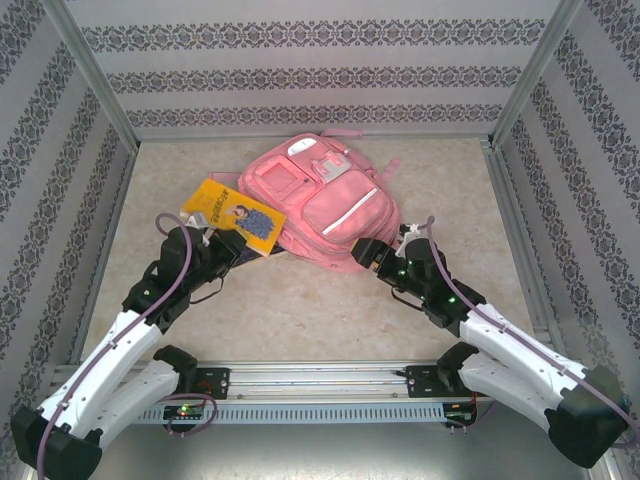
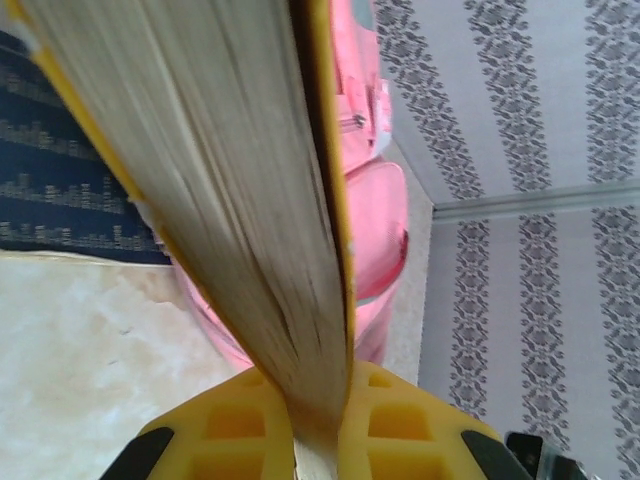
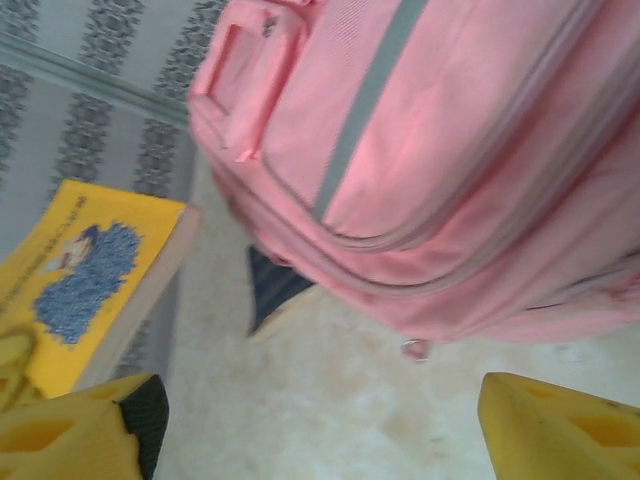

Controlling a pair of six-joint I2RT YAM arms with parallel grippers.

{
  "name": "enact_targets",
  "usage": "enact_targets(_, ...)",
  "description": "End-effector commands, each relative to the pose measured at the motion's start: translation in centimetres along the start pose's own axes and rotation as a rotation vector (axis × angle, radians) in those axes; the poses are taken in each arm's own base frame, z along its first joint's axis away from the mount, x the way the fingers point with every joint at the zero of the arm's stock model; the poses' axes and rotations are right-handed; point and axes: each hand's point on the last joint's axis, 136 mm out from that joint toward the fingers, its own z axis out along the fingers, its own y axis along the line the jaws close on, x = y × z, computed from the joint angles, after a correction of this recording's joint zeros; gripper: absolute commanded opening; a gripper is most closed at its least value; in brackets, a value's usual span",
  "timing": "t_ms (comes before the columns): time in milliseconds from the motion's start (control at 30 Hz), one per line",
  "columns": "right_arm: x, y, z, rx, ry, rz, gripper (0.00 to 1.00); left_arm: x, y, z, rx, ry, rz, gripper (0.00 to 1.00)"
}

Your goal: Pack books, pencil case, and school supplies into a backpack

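Note:
The pink backpack [image 1: 322, 205] lies flat at the table's middle back, its pale stripe facing up. My left gripper [image 1: 222, 238] is shut on the yellow book [image 1: 233, 216], holding it tilted just left of the backpack. In the left wrist view the book's page edge [image 2: 230, 200] runs up from between the yellow fingers [image 2: 230, 430], with a navy book [image 2: 60, 190] behind and the backpack [image 2: 375, 210] beyond. My right gripper [image 1: 372, 252] stands open at the backpack's near right edge with nothing between its fingers [image 3: 560, 425]. A navy book corner [image 3: 270, 285] pokes from under the backpack [image 3: 450, 170].
Patterned walls with metal posts [image 1: 520, 80] close in the table on three sides. Bare beige tabletop [image 1: 310, 310] lies between the backpack and the rail [image 1: 320, 385] at the arms' bases. A zipper pull [image 3: 417, 348] hangs at the backpack's lower edge.

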Motion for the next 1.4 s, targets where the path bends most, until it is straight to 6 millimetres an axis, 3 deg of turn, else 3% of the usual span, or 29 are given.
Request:
enact_targets(0, 0.4, 5.3, 0.2, -0.207, 0.063, 0.094, 0.91, -1.0, -6.2, -0.5, 0.206, -0.008, 0.115, 0.00)
enact_targets(100, 0.1, 7.4, 0.3, -0.275, 0.050, 0.134, 0.98, -0.6, -7.7, -0.1, 0.280, 0.024, 0.109, 0.00)
enact_targets(200, -0.2, 8.6, 0.6, -0.297, 0.029, 0.144, 0.98, -0.2, -9.5, 0.0, 0.344, 0.053, 0.102, 0.00)
enact_targets(533, -1.2, 10.4, 2.7, -0.352, -0.035, 0.227, 0.98, 1.2, -12.7, 0.2, 0.471, 0.102, 0.074, 0.00)
enact_targets(800, -1.9, 12.7, 4.2, -0.435, -0.055, 0.228, 0.97, 3.3, -13.7, 0.9, 0.508, 0.169, 0.059, 0.00)
enact_targets(967, -2.8, 13.1, 5.1, -0.449, -0.099, 0.227, 0.92, 4.6, -13.9, 1.3, 0.517, 0.199, 0.069, 0.00)
enact_targets(1100, -3.0, 13.9, 5.6, -0.460, -0.099, 0.215, 0.81, 5.3, -13.3, 1.8, 0.504, 0.213, 0.073, 0.00)
enact_targets(1367, -4.1, 12.3, 4.4, -0.421, -0.179, 0.206, 0.38, 5.9, -12.4, 2.5, 0.484, 0.230, 0.075, 0.00)
